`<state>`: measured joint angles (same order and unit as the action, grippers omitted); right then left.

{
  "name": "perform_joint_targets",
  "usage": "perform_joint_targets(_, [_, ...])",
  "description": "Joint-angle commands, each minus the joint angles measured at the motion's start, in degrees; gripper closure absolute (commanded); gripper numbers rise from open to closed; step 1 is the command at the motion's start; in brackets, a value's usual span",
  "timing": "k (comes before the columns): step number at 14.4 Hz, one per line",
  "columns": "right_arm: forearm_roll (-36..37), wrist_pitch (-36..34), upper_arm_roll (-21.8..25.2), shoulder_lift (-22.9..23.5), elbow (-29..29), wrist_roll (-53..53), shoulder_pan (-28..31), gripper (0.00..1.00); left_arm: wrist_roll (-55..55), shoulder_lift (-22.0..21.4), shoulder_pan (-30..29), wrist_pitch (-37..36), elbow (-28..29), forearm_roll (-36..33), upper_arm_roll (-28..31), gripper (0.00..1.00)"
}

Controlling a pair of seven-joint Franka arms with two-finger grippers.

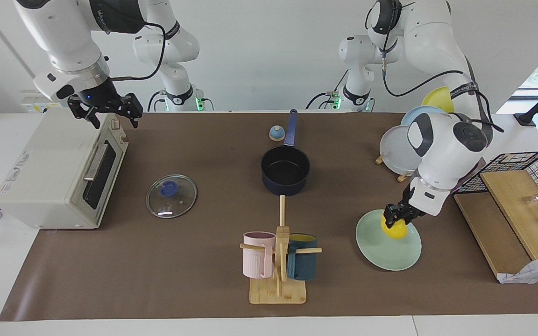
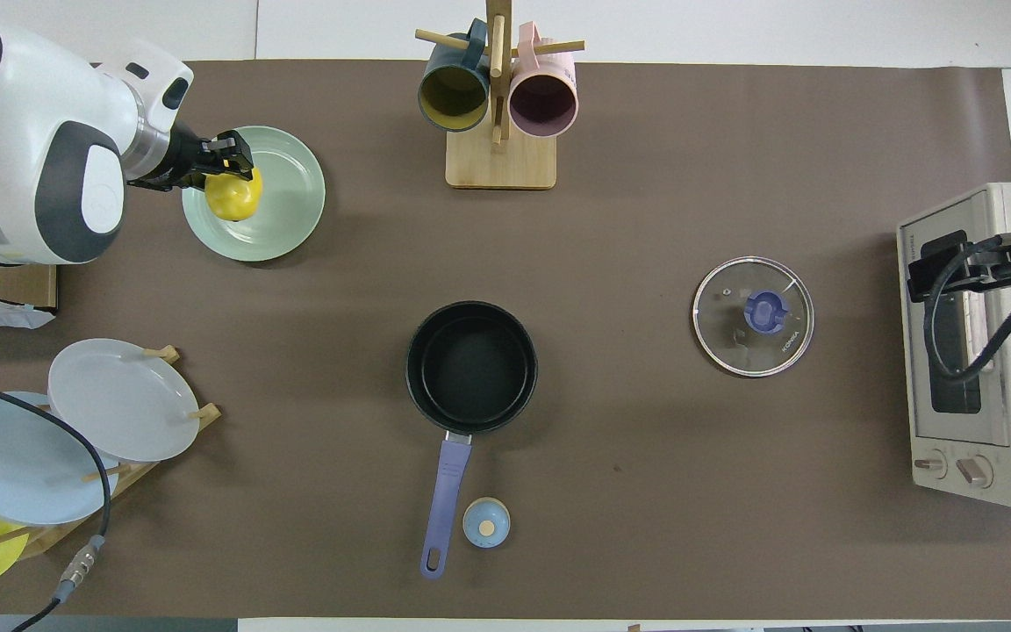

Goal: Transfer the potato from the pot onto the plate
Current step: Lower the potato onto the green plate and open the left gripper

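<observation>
The yellow potato (image 1: pixel 394 229) (image 2: pixel 234 197) is pinched in my left gripper (image 1: pixel 396 219) (image 2: pixel 226 167), which is shut on it. It hangs low over the mint-green plate (image 1: pixel 388 252) (image 2: pixel 288 215), above the part of the plate nearer the robots. Whether it touches the plate I cannot tell. The dark navy pot (image 1: pixel 284 185) (image 2: pixel 470 367) stands empty mid-table, its blue handle pointing toward the robots. My right gripper (image 1: pixel 115 119) (image 2: pixel 934 268) waits open above the toaster oven's top corner.
A toaster oven (image 1: pixel 59 172) (image 2: pixel 971 351) sits at the right arm's end, with a glass lid (image 1: pixel 171 196) (image 2: pixel 752 316) beside it. A mug rack (image 1: pixel 278 261) (image 2: pixel 498 96) stands beside the plate. A plate rack (image 1: pixel 402 149) (image 2: pixel 119 399) and wire basket (image 1: pixel 512 186) flank the left arm.
</observation>
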<state>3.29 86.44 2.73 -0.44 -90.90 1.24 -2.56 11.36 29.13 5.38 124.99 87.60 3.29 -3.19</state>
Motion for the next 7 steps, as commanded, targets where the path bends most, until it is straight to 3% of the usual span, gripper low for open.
perform_joint_targets(1, [-0.65,1.62,-0.71,-0.79,-0.77,-1.32,1.59,0.00,-1.26,1.63,-0.63,1.66,-1.65,-2.06,-0.42,1.00])
perform_joint_targets(7, [-0.65,2.06,-1.24,-0.88,-1.21,-1.76,2.21,0.00,-2.57,0.76,-0.46,4.83,3.62,-1.88,-0.33,1.00])
